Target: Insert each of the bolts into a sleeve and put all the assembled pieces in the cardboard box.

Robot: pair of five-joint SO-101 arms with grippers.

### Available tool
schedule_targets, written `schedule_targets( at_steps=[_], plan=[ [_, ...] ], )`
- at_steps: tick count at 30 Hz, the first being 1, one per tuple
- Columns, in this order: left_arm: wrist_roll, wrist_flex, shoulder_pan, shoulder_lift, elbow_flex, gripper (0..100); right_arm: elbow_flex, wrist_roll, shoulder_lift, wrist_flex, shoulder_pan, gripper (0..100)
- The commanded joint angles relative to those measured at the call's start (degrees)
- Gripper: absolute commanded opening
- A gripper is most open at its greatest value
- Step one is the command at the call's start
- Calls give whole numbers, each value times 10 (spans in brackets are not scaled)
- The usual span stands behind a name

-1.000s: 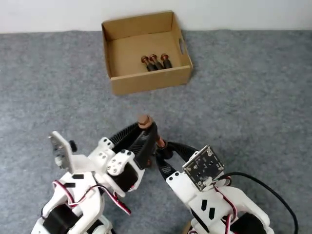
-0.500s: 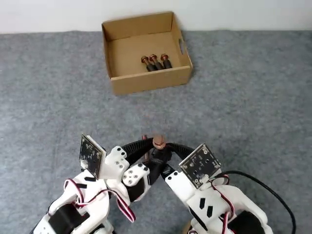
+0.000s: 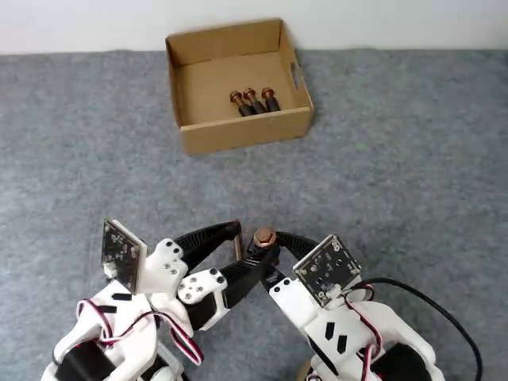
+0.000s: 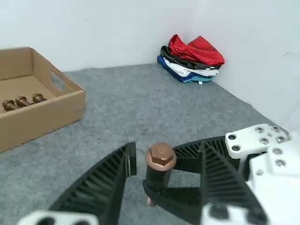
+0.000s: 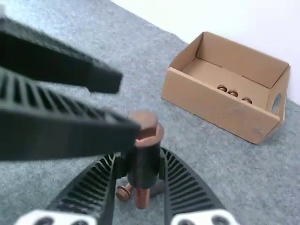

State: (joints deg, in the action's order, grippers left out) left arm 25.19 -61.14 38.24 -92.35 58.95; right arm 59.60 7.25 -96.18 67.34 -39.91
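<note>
The left gripper [image 3: 246, 248] stands partly open near the front of the grey carpet [image 3: 413, 159]. One copper bolt [image 4: 161, 157] stands upright in the gap between its spread fingers, just beside one fingertip [image 4: 127, 157] but clear of it.

That bolt sits in one black sleeve [image 5: 140, 171], with its hexagonal head above the sleeve and its tip showing below. The right gripper [image 3: 268, 244] is clamped narrow around the sleeve, a finger on either side.

A small copper piece [image 5: 123, 192] shows beside the bolt's tip, but I cannot tell what it is.

Well apart from both grippers, the cardboard box [image 3: 246, 132] lies at the far side of the carpet. It holds three assembled pieces [image 3: 254, 101] side by side against its near wall.

A pile of folded clothes [image 4: 192, 58] lies in the room's corner.
</note>
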Motion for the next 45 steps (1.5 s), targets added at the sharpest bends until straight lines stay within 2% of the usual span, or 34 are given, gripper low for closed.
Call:
schedule_targets(
  at_steps=[1, 4, 8, 9, 13, 17, 26, 35, 45],
  plan=[
    [-4, -12, -26, 5, -44, 210, -9, 4, -3, -9, 0, 8],
    [-11, -31, -61, 4, -66, 188, -9, 1, -4, -9, 17, 8],
    [-68, -48, -130, -1, -61, 14, -9, -36, -3, -8, 100, 8],
    [-87, -51, -150, -1, -52, 0, -9, -49, -2, -8, 122, 8],
    [-165, -52, -234, -1, 16, 3, -16, -98, 29, -9, 189, 8],
    [-201, -51, -293, -1, 124, 4, -84, -144, 153, -8, 212, 8],
    [-202, -35, -304, -1, 259, 5, -371, -155, 574, -16, 214, 8],
    [-202, 37, -302, -1, 353, 5, -695, -151, 924, -113, 214, 8],
    [-200, 46, -305, -1, 372, 5, -1037, -150, 1244, -138, 211, 8]
  ],
)
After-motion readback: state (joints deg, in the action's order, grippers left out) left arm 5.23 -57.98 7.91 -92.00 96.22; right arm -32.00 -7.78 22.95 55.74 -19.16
